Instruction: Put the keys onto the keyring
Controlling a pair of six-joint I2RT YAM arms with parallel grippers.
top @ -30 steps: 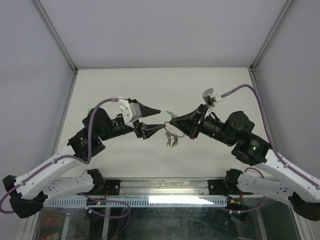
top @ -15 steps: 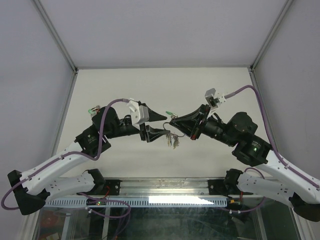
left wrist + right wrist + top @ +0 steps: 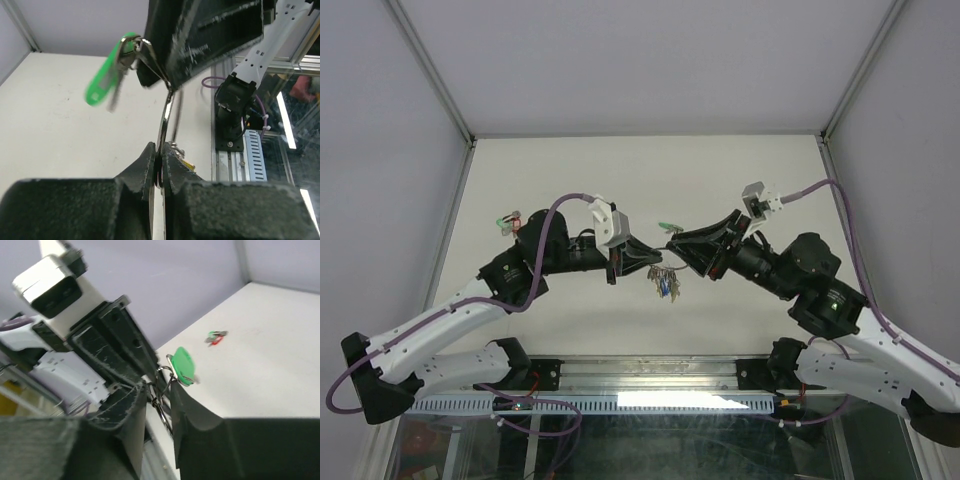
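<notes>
Between the left fingers (image 3: 144, 162), pinched at its rim, the thin silver wire keyring (image 3: 164, 120) seems light, stiff, slippery; right fingers (image 3: 192, 407) stand parted.

Enclosure, interior.
- Table (image 3: 620, 170): matt off-white top.
- Walls: pale grey-lavender panels, namely back wall (image 3: 640, 60), left wall (image 3: 380, 200) and right wall (image 3: 910, 200), joined by aluminium corner posts (image 3: 430, 70).
- Near edge: metal rail (image 3: 650, 375), white slotted cable duct (image 3: 460, 405), bright light strip (image 3: 690, 400).
- Lighting: even, soft.

Keyring (image 3: 163, 117) aloft, edge-on (thin silver wire); green-tagged key (image 3: 102, 82) blurred beside its upper end; blue-tagged keys (image 3: 664, 283) dangling beneath.
</notes>
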